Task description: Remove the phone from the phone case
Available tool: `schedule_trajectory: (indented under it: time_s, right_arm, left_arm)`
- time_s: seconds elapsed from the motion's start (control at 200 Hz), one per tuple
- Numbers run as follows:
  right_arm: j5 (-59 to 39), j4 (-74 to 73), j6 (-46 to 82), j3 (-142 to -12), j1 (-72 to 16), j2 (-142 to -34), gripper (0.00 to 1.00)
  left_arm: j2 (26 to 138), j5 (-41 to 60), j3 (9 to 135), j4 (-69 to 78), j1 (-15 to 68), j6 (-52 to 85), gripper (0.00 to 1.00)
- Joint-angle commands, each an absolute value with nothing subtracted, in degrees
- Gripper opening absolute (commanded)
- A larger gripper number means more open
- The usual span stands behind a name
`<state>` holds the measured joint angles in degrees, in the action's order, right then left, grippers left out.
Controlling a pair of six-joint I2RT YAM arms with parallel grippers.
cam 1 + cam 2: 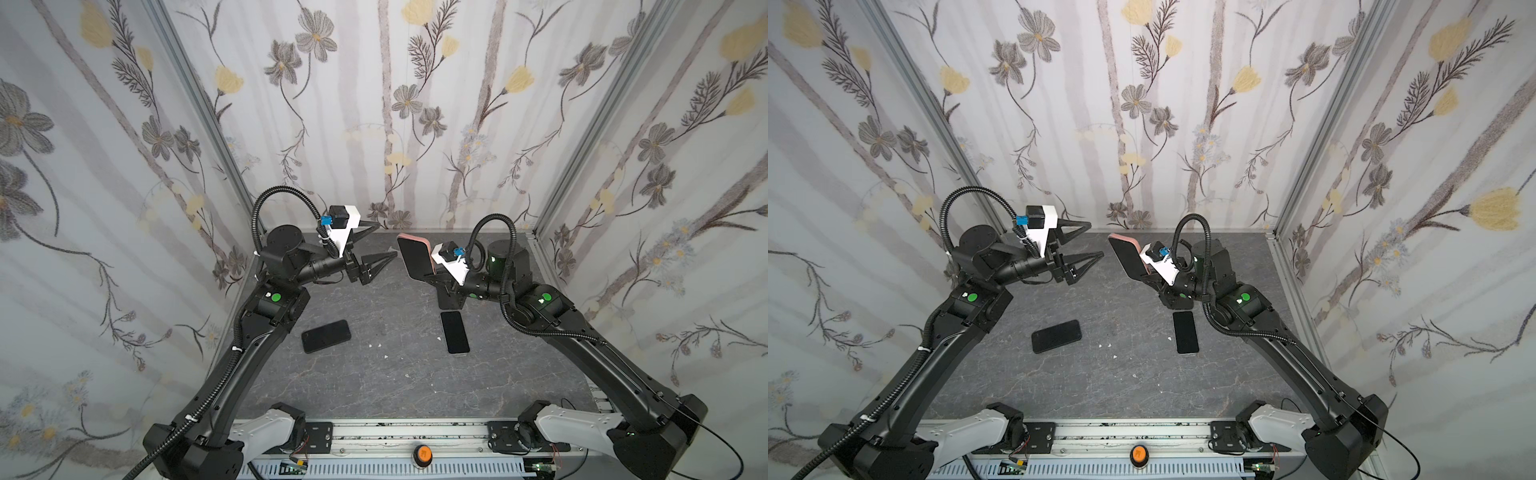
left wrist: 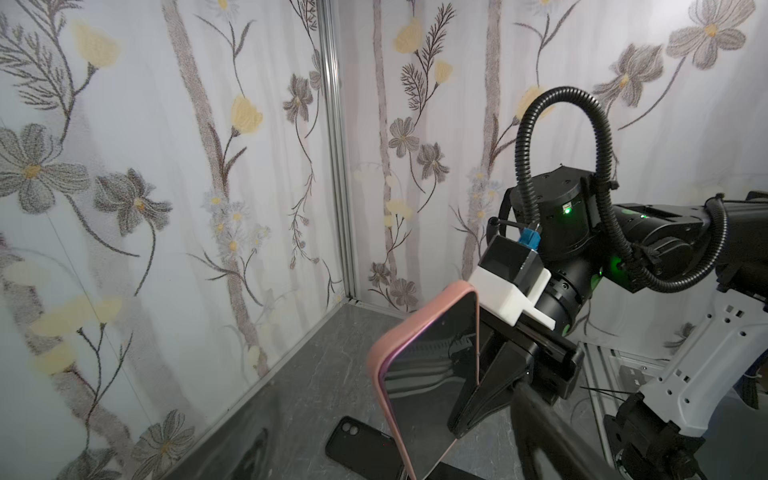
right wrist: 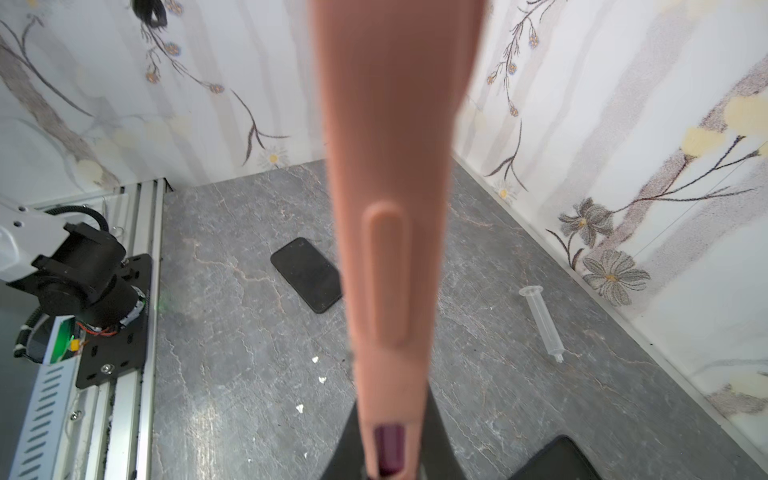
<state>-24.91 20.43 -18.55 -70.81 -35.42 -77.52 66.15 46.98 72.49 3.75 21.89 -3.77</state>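
Grey bench (image 1: 395, 386) below both jaws. Right jaws clenched on the pink phone case (image 3: 386, 124), low end hidden in the grip, phone (image 2: 432, 374) inside. Standing up, a bit tilted, long side up and down, dark screen facing the left jaws. Left jaws wide apart, empty, near that screen. Black slab (image 1: 326, 336) below the left jaws, second black slab (image 1: 455, 332) below the right: phones or cases, hard to tell.

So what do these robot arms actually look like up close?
The left arm and right arm are black jointed tubes on pale grey bases. A ribbed black hose loops over each wrist, and a green dot marks each elbow. Each wrist carries a white camera mount with a blue plug. The fingers are black, pointed, open-framed triangles.
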Motion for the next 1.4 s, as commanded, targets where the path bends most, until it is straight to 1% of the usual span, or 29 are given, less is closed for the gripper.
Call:
schedule_trajectory:
  time_s: [0.0,0.145,0.255,0.46,0.729,0.844,0.999,1.249,1.309,1.394]
  right_arm:
    - [-23.6,20.9,-27.7,-70.9,-35.8,-77.7,0.0]
    - [-25.9,22.5,-28.6,-71.7,-35.8,-78.6,0.0]
    - [-26.6,27.9,-27.6,-75.1,-35.8,-81.4,0.0]
    - [-32.3,36.4,-32.5,-78.5,-35.8,-86.3,0.0]
    - [-35.2,37.3,-36.1,-77.9,-35.8,-89.0,0.0]
    - [-36.8,37.0,-37.3,-77.1,-35.8,-89.3,0.0]
    - [-37.4,37.3,-37.5,-77.0,-35.8,-90.0,0.0]
    - [-36.4,37.3,-37.9,-77.0,-35.8,-90.0,0.0]
    - [-36.3,37.3,-38.0,-77.0,-35.9,-89.9,0.0]
    - [-35.8,37.3,-38.1,-76.8,-36.0,-89.7,0.0]
  left_arm:
    - [67.3,49.2,73.7,-4.5,21.9,-10.5,0.87]
    - [68.9,53.6,76.8,-7.0,21.9,-13.3,0.87]
    - [69.6,56.8,77.3,-7.6,22.3,-13.7,0.87]
    - [70.7,59.6,76.8,-8.9,22.8,-13.7,0.84]
    - [70.9,62.5,74.5,-9.6,23.3,-10.9,0.78]
    - [70.6,63.3,70.9,-9.7,23.3,-10.0,0.76]
    - [70.2,64.3,69.4,-9.8,23.5,-8.9,0.72]
    - [70.7,63.7,69.3,-10.4,23.6,-8.7,0.59]
    - [71.1,63.7,69.5,-10.6,23.6,-8.7,0.54]
    - [71.5,63.8,69.8,-10.9,23.5,-8.6,0.46]
